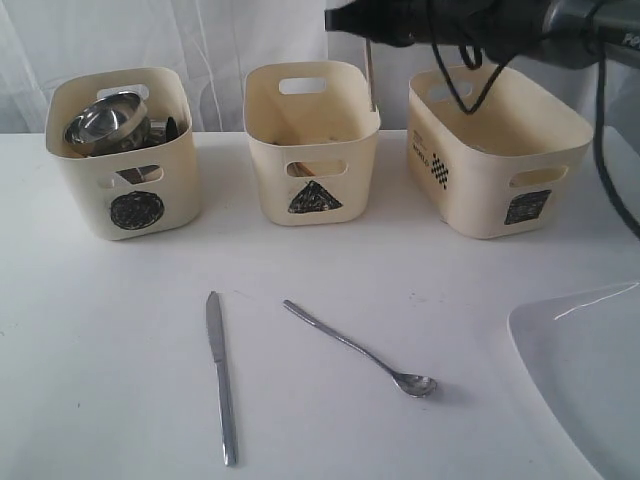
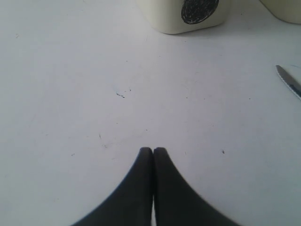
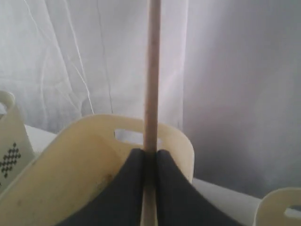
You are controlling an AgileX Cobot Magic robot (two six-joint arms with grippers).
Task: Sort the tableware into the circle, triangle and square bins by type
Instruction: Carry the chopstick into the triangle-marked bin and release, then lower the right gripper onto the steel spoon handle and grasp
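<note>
Three bins in a row at the back of the desk [image 1: 100,350], cutlery in front.
Circle bin [image 1: 122,190] left, triangle bin [image 1: 312,150] middle, square bin [image 1: 480,165] right. A steel bowl [image 1: 100,125] sits in the circle bin, and a chopstick [image 1: 370,75] stands upright at the triangle bin's rear right corner. In front, the knife [image 1: 222,375] lies left of the spoon [image 1: 360,350], with the plate [image 1: 590,370] far right.

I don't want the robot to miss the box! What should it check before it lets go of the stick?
1. Right gripper shut on the chopstick: ok.
2. Chopstick upright over the triangle bin: ok.
3. Chopstick's lower end inside the rim: cannot tell, it is hidden.
4. Left gripper shut, empty, out of the way over the table: ok.
5. Knife and spoon sorted: not ok, both lie on the table.
</note>
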